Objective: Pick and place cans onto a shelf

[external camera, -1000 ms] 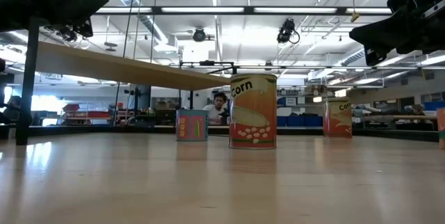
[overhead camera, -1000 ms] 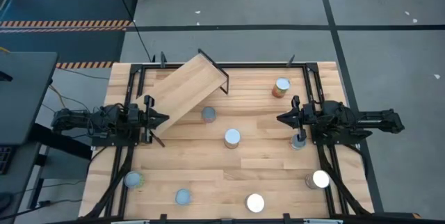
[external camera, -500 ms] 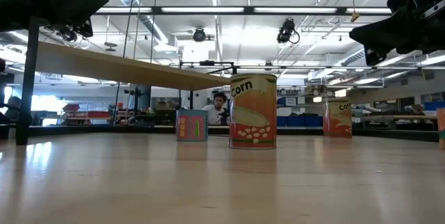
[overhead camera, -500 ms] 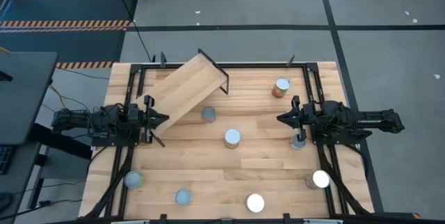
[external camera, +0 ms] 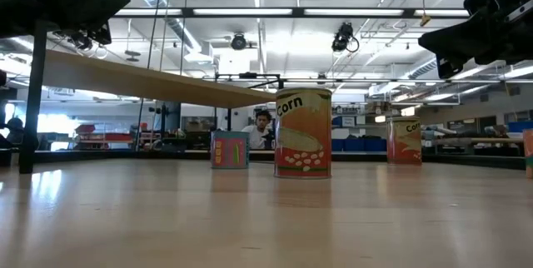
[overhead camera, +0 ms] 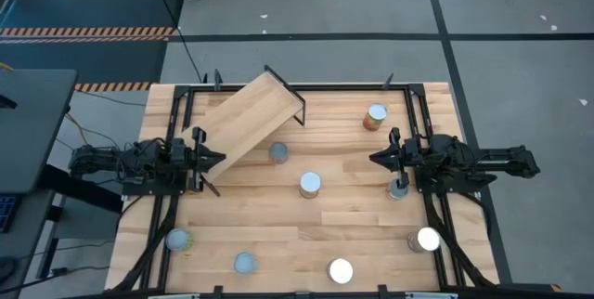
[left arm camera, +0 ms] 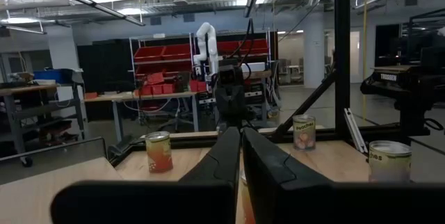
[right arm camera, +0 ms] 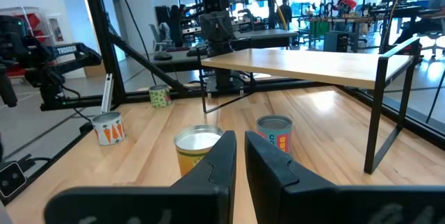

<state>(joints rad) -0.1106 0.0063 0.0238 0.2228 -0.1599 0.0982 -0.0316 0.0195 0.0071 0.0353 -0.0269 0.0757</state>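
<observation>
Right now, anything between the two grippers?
High view: between left gripper and right gripper, the shelf's lower edge, one can, then bare table.

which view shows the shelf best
The high view: the whole shelf shows from above, angled on the table, no cans on it. The right wrist view shows its side and legs; the low view shows its underside and legs; the left wrist view barely shows it.

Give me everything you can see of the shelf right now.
The shelf is a light-wood rectangular plank on thin black metal legs, standing at the table's far left and turned askew to the table's edges. Its top is bare; no can rests on it. One can stands on the table beside its near edge. Neither gripper touches it.
</observation>
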